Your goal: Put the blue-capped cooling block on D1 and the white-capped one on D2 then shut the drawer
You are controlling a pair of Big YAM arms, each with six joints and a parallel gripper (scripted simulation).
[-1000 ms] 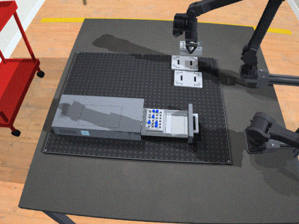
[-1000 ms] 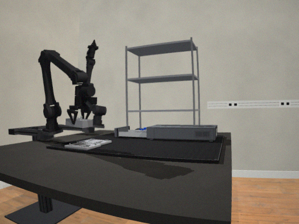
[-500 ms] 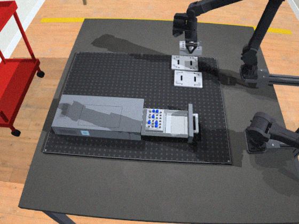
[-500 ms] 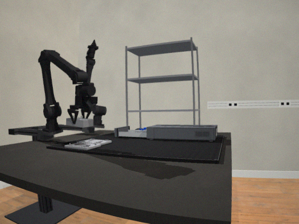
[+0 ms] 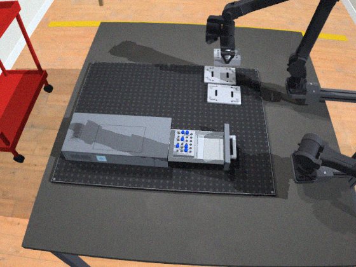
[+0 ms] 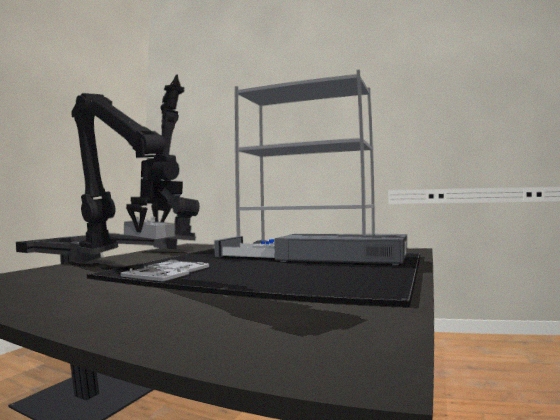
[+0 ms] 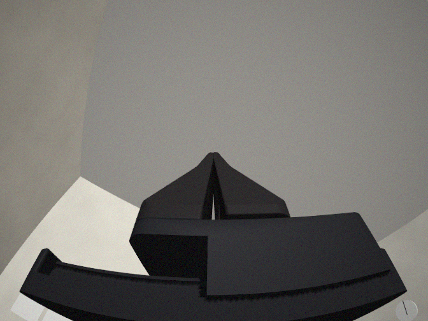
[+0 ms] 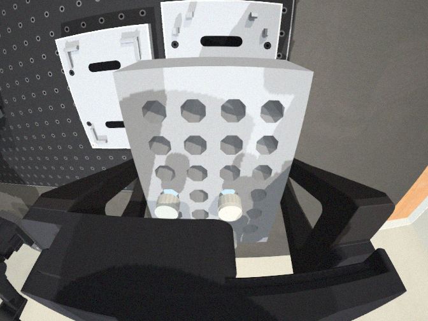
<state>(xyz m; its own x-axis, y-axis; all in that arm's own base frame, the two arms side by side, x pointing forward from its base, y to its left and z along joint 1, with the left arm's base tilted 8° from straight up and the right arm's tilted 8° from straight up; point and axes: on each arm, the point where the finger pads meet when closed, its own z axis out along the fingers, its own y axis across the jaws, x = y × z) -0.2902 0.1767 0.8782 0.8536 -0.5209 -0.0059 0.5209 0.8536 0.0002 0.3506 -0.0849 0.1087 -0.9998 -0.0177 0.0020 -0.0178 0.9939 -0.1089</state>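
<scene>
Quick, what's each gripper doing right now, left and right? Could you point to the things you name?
Left gripper (image 6: 175, 77) (image 7: 214, 153): closed, nothing between its fingertips.
Right gripper (image 8: 214, 169): closed on the white-capped cooling block (image 5: 236, 60) (image 6: 161, 231) (image 8: 214, 81), held up off the deck slots.
</scene>
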